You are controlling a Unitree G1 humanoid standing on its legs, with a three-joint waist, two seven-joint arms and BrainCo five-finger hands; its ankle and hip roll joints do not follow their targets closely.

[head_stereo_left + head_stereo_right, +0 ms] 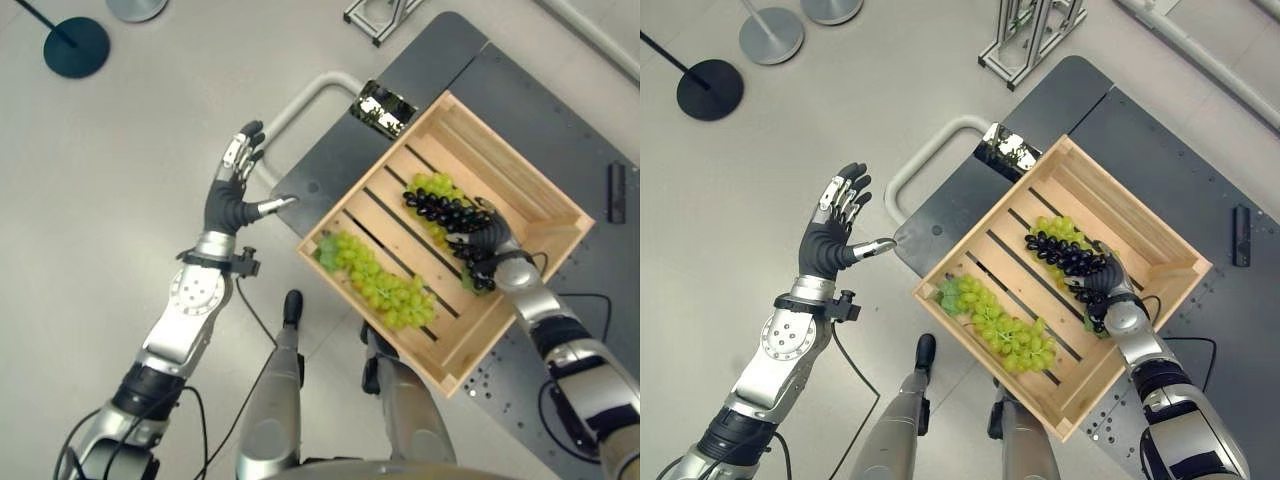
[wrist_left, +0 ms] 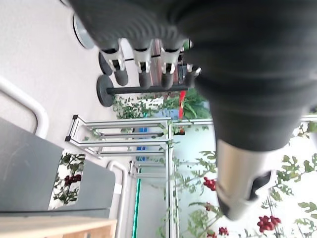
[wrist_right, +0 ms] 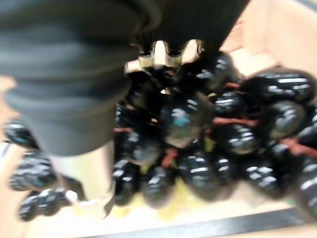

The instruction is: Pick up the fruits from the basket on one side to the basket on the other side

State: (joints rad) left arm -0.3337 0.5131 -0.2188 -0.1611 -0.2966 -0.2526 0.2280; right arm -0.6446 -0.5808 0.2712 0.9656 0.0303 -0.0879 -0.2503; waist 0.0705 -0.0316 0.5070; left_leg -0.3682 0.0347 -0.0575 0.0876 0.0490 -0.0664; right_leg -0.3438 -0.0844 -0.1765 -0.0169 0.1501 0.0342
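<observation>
The right hand point(image 1: 1102, 288) is resting on the bunch of black grapes point(image 1: 1065, 255) inside the wooden crate point(image 1: 1140, 225), its fingers curling into the glossy, rounded berries, which are running out from the hand toward ten o'clock over a bunch of green grapes point(image 1: 1052, 226). A second bunch of green grapes point(image 1: 1000, 325) is lying at the crate's seven o'clock side, parallel to the slats. The left hand point(image 1: 832, 235) is hovering flat and wide open over the floor, well apart at nine o'clock, so the right hand is plainly the nearer one.
</observation>
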